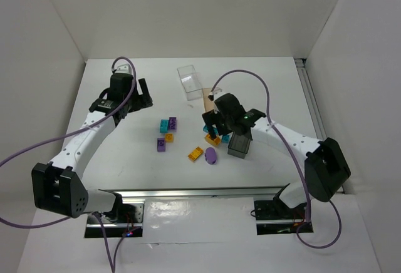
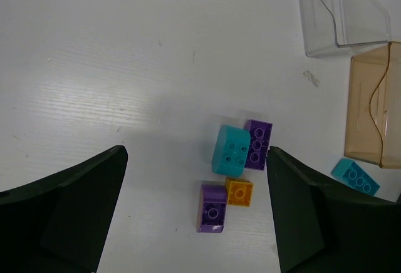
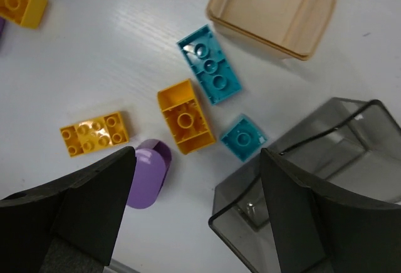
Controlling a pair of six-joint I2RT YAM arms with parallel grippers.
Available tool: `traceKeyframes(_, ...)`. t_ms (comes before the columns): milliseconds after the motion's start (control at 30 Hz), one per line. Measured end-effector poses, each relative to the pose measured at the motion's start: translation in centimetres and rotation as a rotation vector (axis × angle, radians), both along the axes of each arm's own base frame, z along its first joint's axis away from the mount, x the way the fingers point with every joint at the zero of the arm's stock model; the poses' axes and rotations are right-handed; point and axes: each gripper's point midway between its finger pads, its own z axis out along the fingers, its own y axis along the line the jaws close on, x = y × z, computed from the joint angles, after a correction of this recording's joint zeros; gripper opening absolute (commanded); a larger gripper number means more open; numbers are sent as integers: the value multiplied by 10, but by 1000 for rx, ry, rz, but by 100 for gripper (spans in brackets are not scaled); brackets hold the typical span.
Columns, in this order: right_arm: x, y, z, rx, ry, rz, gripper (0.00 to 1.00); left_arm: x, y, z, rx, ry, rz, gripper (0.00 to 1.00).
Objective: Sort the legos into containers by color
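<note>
My left gripper (image 1: pixel 141 95) is open and empty, above the table left of a cluster of legos: a teal brick (image 2: pixel 230 149), a purple brick (image 2: pixel 257 144), a small orange brick (image 2: pixel 239 192) and another purple brick (image 2: pixel 213 208). My right gripper (image 1: pixel 215 126) is open and empty over an orange brick (image 3: pixel 185 118), a long teal brick (image 3: pixel 209 64) and a small teal brick (image 3: pixel 243 137). A yellow brick (image 3: pixel 94 133) and the purple oval piece (image 3: pixel 147 174) lie to their left. The clear bin (image 1: pixel 190 81), orange-tan bin (image 1: pixel 208 99) and dark grey bin (image 1: pixel 239 144) look empty.
The grey bin (image 3: pixel 326 160) sits right beside my right gripper's right finger. The tan bin (image 2: pixel 376 113) and clear bin (image 2: pixel 344 13) stand to the upper right in the left wrist view. White walls enclose the table on three sides.
</note>
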Motion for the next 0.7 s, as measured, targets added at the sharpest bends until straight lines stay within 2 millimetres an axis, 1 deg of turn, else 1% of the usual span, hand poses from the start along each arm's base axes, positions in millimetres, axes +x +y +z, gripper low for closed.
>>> traceKeyframes(33, -2, 3, -3, 1, 12, 26, 88, -1, -2, -2, -4, 8, -8, 98)
traceKeyframes(133, -5, 12, -11, 3, 34, 82, 88, -1, -6, -6, -16, 23, -27, 98)
traceKeyframes(167, -6, 14, -16, -1, 44, 98, 84, -1, -7, -7, -19, 27, -32, 98)
traceKeyframes(233, -6, 17, -29, -19, 69, 120, 81, -2, -8, -9, -23, 34, -38, 98)
traceKeyframes(333, -11, 19, -52, -55, 123, 144, 81, -2, -9, -9, -24, 37, -41, 98)
traceKeyframes(400, -14, 21, -62, -71, 145, 159, 80, -2, -9, -9, -24, 37, -41, 98)
traceKeyframes(467, -16, 23, -67, -80, 153, 171, 77, -2, -9, -9, -24, 37, -40, 98)
traceKeyframes(567, -15, 25, -70, -84, 151, 175, 64, -2, -9, -9, -25, 38, -42, 98)
traceKeyframes(700, -11, 27, -77, -91, 145, 171, 60, -2, -9, -9, -26, 38, -42, 98)
